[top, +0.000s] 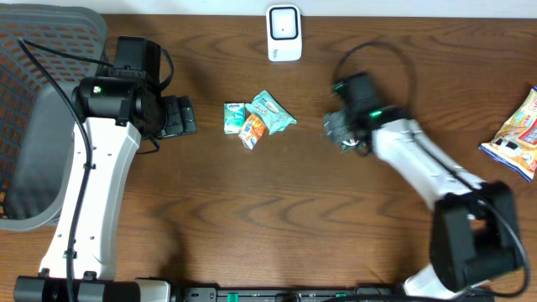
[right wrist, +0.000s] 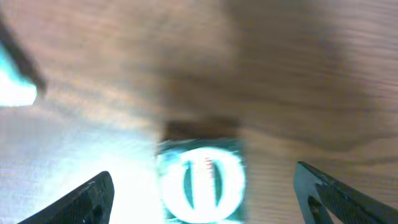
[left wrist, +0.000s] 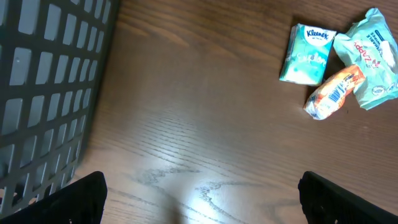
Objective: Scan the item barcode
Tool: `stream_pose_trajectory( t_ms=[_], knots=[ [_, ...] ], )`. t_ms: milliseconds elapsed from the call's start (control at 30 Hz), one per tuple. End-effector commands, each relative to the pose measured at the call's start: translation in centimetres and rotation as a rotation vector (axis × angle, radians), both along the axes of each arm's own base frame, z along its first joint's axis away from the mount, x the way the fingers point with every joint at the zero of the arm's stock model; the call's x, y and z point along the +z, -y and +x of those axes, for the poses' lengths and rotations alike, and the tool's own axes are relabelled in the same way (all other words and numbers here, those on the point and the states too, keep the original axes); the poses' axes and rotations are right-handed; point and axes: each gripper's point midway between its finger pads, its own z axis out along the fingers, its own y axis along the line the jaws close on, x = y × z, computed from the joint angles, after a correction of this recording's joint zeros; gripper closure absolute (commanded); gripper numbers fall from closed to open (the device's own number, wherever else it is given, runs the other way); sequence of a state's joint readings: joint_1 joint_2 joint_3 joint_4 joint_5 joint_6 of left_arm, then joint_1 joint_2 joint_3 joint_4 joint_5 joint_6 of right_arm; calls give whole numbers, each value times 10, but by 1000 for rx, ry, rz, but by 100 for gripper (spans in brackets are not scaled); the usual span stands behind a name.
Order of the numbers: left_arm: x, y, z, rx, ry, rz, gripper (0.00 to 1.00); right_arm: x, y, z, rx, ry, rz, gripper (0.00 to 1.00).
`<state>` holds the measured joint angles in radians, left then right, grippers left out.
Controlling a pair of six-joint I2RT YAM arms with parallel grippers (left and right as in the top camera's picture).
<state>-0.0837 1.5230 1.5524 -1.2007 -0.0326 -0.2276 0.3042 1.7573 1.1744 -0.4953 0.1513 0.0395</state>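
Right claw (right wrist: 203, 177) wide open, empty; blurry white-green thing (right wrist: 200, 180) under it, I can't ID. Left claw (left wrist: 200, 186) same; basket (left wrist: 43, 93) cropped.

shop-like checkout: scanner (top: 284, 32), basket (top: 33, 67)

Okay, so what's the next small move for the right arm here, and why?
Probably lower the right gripper toward the white-green thing under it, the nearest item to it. The gripper stands open with nothing clearly held, and no packet is up at the scanner yet. The wrist view is too blurred to confirm more.
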Motion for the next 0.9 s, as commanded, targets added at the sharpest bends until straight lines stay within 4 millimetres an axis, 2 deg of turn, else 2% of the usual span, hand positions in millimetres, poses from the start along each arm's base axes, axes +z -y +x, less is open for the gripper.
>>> stream_pose_trajectory(
  t_ms=[0, 167, 333, 500, 533, 567, 600, 700, 767, 867],
  knots=[
    [-1, -3, -1, -5, -7, 14, 2, -1, 16, 4, -35, -54, 197, 11],
    [-1, -3, -1, -5, -7, 14, 2, -25, 24, 1, -43, -146, 354, 11],
    [-1, -3, -1, -5, -7, 14, 2, -55, 29, -4, -70, -224, 373, 13],
    [-1, -3, -1, -5, -7, 14, 2, -76, 19, -12, -55, -295, 423, 19],
    [-1, -3, -1, -5, -7, 14, 2, -79, 17, -14, -53, -306, 427, 25],
    [-1, -3, -1, -5, -7, 14, 2, -84, 17, -16, -56, -319, 426, 37],
    [-1, -3, -1, -5, -7, 14, 2, -85, 17, -17, -58, -325, 426, 57],
    [-1, -3, -1, -5, -7, 14, 2, -82, 15, -16, -51, -321, 441, 73],
    [-1, -3, -1, -5, -7, 14, 2, -79, 14, -14, -62, -315, 450, 79],
    [-1, -3, -1, -5, -7, 14, 2, -71, 14, -9, -73, -295, 457, 96]
  ],
)
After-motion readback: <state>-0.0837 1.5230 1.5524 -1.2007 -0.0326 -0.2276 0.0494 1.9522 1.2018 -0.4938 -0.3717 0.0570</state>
